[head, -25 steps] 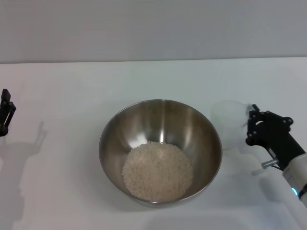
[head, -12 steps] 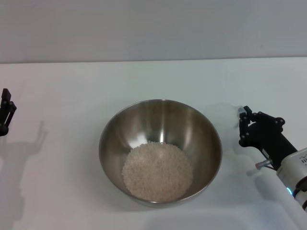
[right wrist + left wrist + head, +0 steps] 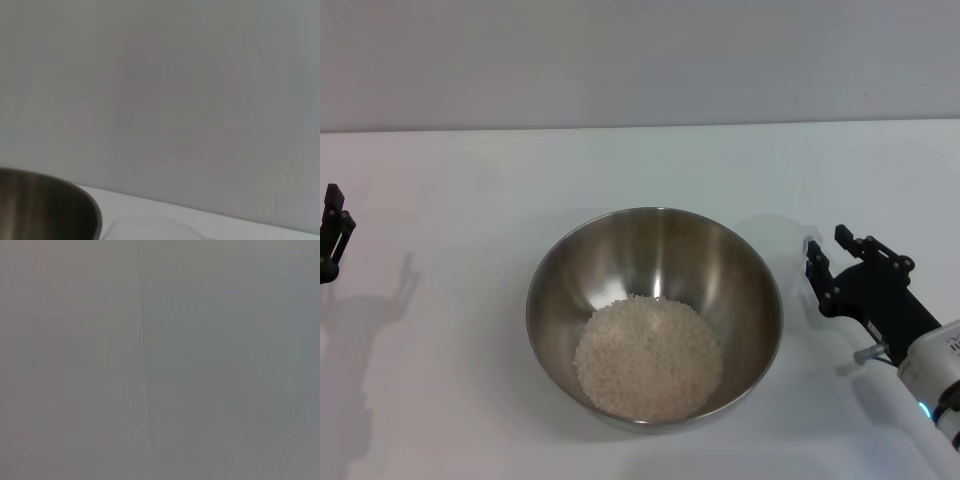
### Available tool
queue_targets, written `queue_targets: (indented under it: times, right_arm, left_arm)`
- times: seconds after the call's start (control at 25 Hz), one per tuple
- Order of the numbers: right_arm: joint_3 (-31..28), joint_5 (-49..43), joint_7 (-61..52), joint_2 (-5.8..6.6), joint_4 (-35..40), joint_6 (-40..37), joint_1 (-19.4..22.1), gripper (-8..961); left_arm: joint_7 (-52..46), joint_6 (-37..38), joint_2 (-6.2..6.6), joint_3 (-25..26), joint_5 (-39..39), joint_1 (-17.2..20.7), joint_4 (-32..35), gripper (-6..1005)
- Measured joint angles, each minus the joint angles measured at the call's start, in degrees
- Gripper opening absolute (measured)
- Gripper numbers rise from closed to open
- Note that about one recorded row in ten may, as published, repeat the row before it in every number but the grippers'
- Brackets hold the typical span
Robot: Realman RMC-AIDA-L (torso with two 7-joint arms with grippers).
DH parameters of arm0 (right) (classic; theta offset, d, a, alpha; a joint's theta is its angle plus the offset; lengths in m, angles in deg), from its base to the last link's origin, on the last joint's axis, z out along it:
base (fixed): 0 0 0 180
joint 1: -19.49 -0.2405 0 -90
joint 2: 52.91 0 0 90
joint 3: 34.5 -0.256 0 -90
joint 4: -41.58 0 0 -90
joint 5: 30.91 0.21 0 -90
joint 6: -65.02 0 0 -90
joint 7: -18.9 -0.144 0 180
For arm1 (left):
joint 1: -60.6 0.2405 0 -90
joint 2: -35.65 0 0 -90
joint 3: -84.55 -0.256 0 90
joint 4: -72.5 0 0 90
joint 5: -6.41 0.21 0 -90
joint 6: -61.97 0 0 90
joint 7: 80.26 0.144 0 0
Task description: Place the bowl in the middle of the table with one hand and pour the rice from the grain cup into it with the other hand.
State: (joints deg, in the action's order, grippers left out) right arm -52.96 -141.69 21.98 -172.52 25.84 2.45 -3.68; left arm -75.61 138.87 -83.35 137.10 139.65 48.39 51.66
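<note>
Stainless-steel bowl [image 3: 654,316] sits mid-table [image 3: 470,180] with the rice [image 3: 648,358] heaped inside: placing and pouring look complete. The grain cup [image 3: 782,250] stands empty just right of the bowl. Right gripper [image 3: 832,258] is beside the cup, fingers spread, released. Left gripper [image 3: 332,240] is parked far left of the bowl; its fingers are open, though how far cannot be told.

The plain white matte table [image 3: 470,180] in front of me carries a large round stainless-steel bowl [image 3: 560,270] at its middle, whitish rice [image 3: 648,358] heaped inside. Just beside the bowl on my right stands a small clear plastic grain cup [image 3: 782,245], hard to make out against the tabletop.
</note>
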Motion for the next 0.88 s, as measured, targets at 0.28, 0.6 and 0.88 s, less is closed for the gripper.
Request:
queue_targets:
  times: [0.28,0.6,0.88]
  right_arm:
    - [1.45,-0.04,0.0,0.0,-1.06,-0.27,2.61,373]
    - [2.5,0.41,0.17,0.02,-2.96,-13.65,11.99,446]
    - [-2.82,7.44,-0.01,0.12,-1.76,-27.17,19.19,514]
  left_arm:
    - [0.01,0.0,0.0,0.0,0.0,-0.18,-0.11,860]
    - [0.07,0.0,0.0,-0.72,0.0,-0.52,0.19,860]
    - [0.09,0.0,-0.01,-0.73,0.01,-0.53,0.2,860]
